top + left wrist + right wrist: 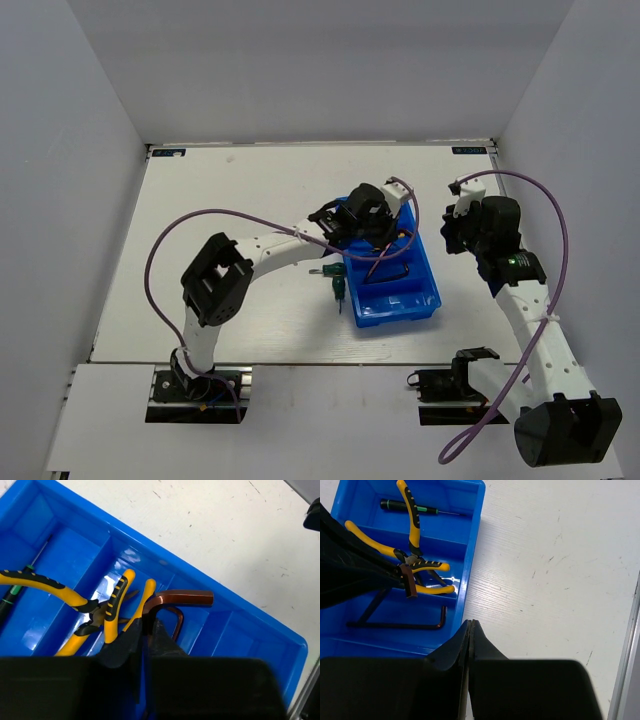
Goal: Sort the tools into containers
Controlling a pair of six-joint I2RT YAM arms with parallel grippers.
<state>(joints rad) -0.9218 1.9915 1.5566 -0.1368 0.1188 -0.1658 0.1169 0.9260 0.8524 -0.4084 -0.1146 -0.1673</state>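
We hold a brown hex key [185, 599] over the blue tray [225, 602].
Our left gripper [148, 627] pinches the key near its bend, right next to the two yellow pliers [102, 611]. A second hex key [395, 625] lies in the slot beside them, and the screwdriver [405, 506] in another. The green-black tool [338, 287] sits on the table [230, 190], just left of the tray. Our right gripper [470, 630] is closed on nothing, beside the tray.

Left tool [148, 628] grips a hex key [186, 599]; right tool [470, 626] closed.
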